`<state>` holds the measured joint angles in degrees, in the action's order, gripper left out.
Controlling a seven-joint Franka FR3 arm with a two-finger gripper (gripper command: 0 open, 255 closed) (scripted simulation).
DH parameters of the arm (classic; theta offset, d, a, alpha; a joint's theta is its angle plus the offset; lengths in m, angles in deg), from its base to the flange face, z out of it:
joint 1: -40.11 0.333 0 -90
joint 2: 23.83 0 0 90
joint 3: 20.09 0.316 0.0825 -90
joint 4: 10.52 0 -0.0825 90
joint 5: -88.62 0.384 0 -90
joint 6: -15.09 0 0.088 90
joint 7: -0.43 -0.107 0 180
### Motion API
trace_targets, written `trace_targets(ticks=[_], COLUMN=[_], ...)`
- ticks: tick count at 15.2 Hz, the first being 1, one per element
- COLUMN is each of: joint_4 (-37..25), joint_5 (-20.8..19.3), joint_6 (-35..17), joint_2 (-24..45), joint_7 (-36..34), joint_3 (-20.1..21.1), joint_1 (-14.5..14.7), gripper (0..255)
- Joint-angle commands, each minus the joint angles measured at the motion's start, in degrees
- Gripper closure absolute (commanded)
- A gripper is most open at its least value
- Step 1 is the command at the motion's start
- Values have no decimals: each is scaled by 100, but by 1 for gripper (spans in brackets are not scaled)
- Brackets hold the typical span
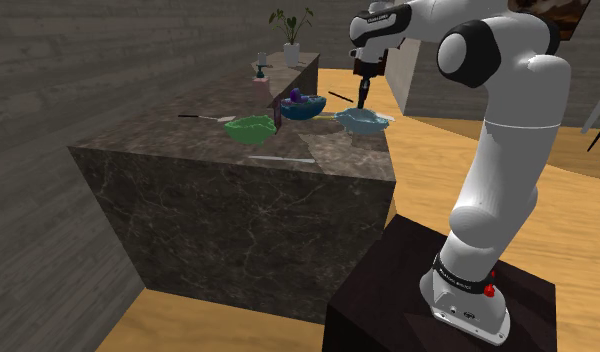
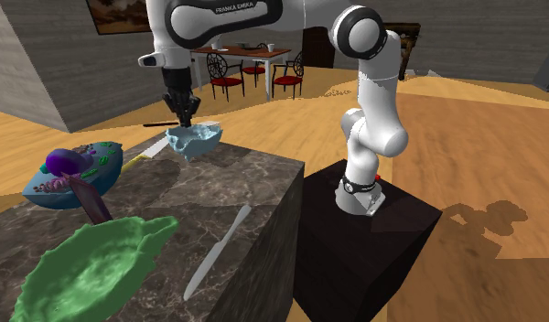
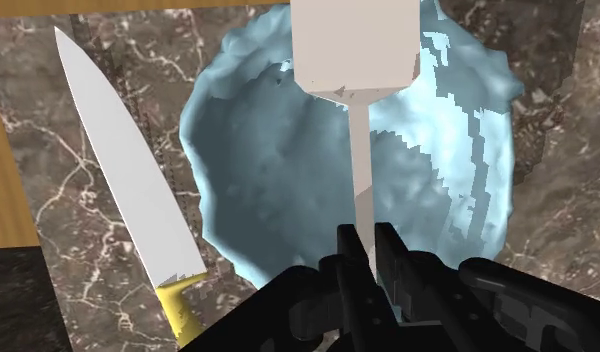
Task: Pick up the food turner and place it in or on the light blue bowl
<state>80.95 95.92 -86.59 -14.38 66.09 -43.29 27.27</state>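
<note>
Nearest the shoulder camera sat the dark stand [image 1: 388,310], at that view's lower right, with the white arm [image 1: 508,150] rising from it and reaching up and left over the table [image 1: 238,215], a block of dark veined stone. On the table's top a grey knife [image 1: 283,159] lay close to the near edge. Farther on stood a green bowl [image 1: 250,127], a dark blue bowl [image 1: 301,107] and, at the right edge, the light blue bowl [image 1: 363,121], with the tool [image 1: 363,100] pointing down just above it. A potted plant [image 1: 291,30] stood at the table's far end. In the second exterior view the green bowl [image 2: 90,265] was closest, with the grey knife [image 2: 218,252] to its right. The dark blue bowl [image 2: 76,174] lay behind, holding purple and green pieces. Farther off the light blue bowl [image 2: 195,139] sat under the tool [image 2: 185,114], with a yellow-handled knife [image 2: 149,149] just to its left. Red chairs [image 2: 229,84] stood far back on the wooden floor. In the wrist view the tool [image 3: 365,240] was clamped on the thin pale handle of the food turner [image 3: 361,170], whose flat square blade reached out over the light blue bowl [image 3: 258,150]. Whether the turner touched the bowl could not be told. The yellow-handled knife [image 3: 118,170] lay on the table just beside the bowl.
</note>
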Motion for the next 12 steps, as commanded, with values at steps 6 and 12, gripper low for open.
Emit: trace_targets(ticks=[6,12], joint_4=[30,30], joint_5=[0,0], joint_6=[-31,-31], joint_2=[-2,-2], joint_7=[3,3], joint_3=[0,0], joint_1=[0,0], gripper=[255,0])
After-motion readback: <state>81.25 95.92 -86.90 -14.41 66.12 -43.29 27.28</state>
